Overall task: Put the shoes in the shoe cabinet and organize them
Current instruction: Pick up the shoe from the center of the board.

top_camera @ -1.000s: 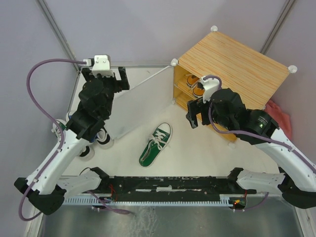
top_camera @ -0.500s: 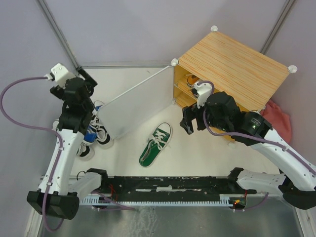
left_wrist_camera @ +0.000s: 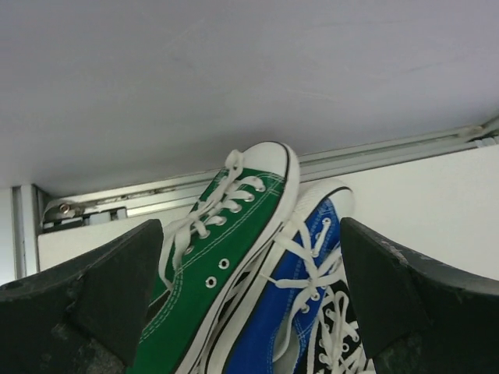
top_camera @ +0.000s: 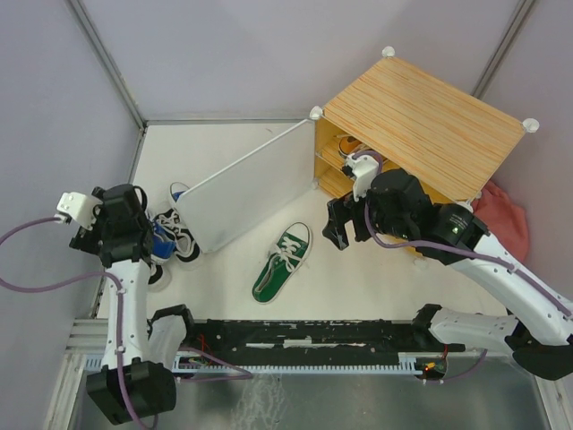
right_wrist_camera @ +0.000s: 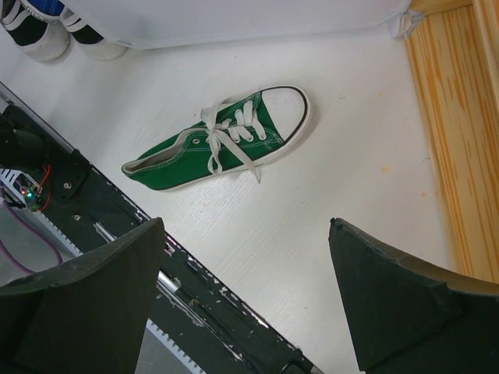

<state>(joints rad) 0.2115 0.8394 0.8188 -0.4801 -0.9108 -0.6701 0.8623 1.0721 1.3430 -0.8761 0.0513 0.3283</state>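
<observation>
**A:** Where are the shoes?

**B:** One green shoe (top_camera: 282,262) lies alone mid-counter (top_camera: 376,278), toe toward 1 o'clock. Orange ones (top_camera: 349,145) sit in the cabinet (top_camera: 421,125) at 2 o'clock, its door (top_camera: 246,184) swung open. A pile (top_camera: 168,237) lies at 9 o'clock: green, blue, black.

**A:** And the claws?

**B:** Both are released and grasp nothing. The left claw (left_wrist_camera: 249,226) faces the pile. The right claw (right_wrist_camera: 245,226) hovers at 2 o'clock of the green shoe.

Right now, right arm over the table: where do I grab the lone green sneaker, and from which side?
Come straight down with the right gripper and close across the midfoot of the green sneaker, at the laces. It sits upright on its sole, nothing touching it, toe toward the shoe cabinet. Its narrow width probably fits the open jaws.
</observation>
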